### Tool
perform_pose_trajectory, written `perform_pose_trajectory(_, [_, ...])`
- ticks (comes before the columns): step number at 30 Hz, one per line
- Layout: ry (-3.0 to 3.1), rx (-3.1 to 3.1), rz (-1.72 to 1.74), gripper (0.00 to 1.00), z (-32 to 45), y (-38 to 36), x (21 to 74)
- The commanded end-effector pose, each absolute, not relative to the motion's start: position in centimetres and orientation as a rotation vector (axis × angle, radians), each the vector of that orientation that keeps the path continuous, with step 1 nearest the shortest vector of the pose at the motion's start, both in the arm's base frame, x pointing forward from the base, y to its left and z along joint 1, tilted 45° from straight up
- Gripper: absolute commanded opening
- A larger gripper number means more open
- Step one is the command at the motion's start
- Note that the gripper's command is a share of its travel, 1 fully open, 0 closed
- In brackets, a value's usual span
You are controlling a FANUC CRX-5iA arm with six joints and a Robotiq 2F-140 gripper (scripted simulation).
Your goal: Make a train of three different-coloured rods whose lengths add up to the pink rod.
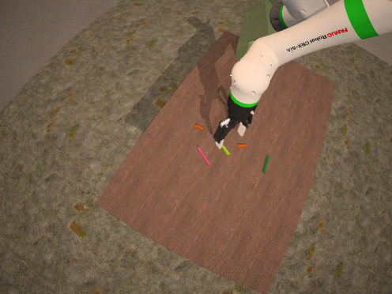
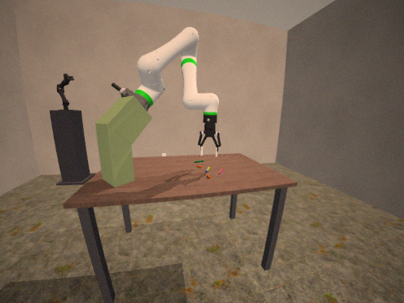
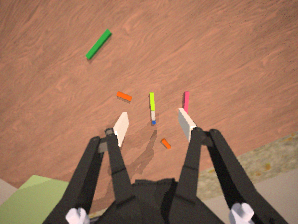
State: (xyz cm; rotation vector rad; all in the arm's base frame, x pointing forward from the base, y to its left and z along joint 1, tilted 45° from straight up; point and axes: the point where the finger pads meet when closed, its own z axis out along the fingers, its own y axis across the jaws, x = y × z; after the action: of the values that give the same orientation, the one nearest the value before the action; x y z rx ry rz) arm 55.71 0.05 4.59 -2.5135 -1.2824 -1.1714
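My gripper (image 3: pixel 152 116) is open and empty, raised above the table; it also shows in the top and exterior views (image 1: pixel 230 137) (image 2: pixel 208 152). Below and between the fingers, a lime rod (image 3: pixel 151 101), a short grey rod (image 3: pixel 153 115) and a tiny blue rod (image 3: pixel 153 122) lie flat, end to end in one line. The lime rod also shows in the top view (image 1: pixel 225 150), where the fingers partly hide the grey and blue rods. The pink rod (image 3: pixel 186 101) (image 1: pixel 204 156) lies beside this line, roughly parallel and apart from it.
Two orange rods (image 3: pixel 124 96) (image 3: pixel 165 144) lie on either side of the line, apart from it. A green rod (image 3: pixel 98 44) (image 1: pixel 265 163) lies further off. The arm's olive base block (image 2: pixel 118 142) stands at the table's far end. The table edge is near in the wrist view.
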Motion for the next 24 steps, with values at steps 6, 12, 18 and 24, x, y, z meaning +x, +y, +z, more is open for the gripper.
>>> perform_pose_trajectory(6, [-1.282, -2.514, -1.171, 1.00, 4.6, 0.0, 55.7])
perform_pose_trajectory(12, [-1.282, -2.514, -1.171, 1.00, 4.6, 0.0, 55.7])
perform_pose_trajectory(18, [-1.282, -2.514, -1.171, 1.00, 5.2, -0.3, 55.2])
perform_pose_trajectory(24, [-1.282, -2.514, -1.171, 1.00, 6.2, -0.9, 54.3])
